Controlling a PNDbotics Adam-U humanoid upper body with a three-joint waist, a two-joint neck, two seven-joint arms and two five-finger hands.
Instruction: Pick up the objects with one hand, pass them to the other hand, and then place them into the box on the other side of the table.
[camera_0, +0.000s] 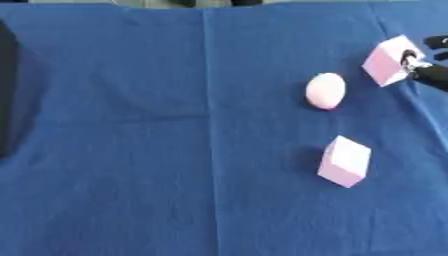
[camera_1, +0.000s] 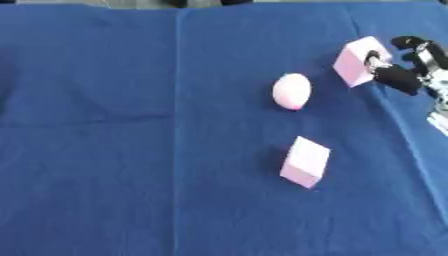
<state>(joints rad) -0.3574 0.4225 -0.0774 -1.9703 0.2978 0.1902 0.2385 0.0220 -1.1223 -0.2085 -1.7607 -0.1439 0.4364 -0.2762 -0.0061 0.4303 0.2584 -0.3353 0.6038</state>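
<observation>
Three pale pink things lie on the blue cloth (camera_0: 131, 150). A pink block (camera_1: 353, 61) sits at the far right, tilted, and my right hand (camera_1: 404, 65) is open, with one fingertip at the block's right side. To the left of it rests a pink egg-shaped thing (camera_0: 325, 90). A second pink block (camera_0: 345, 161) stands nearer the front, free of any hand. My left hand does not show in either view.
A dark edge (camera_0: 7, 90) runs along the far left side of the left eye view. Dark shapes show along the top edge beyond the cloth. A fold line in the cloth runs from top to bottom left of centre.
</observation>
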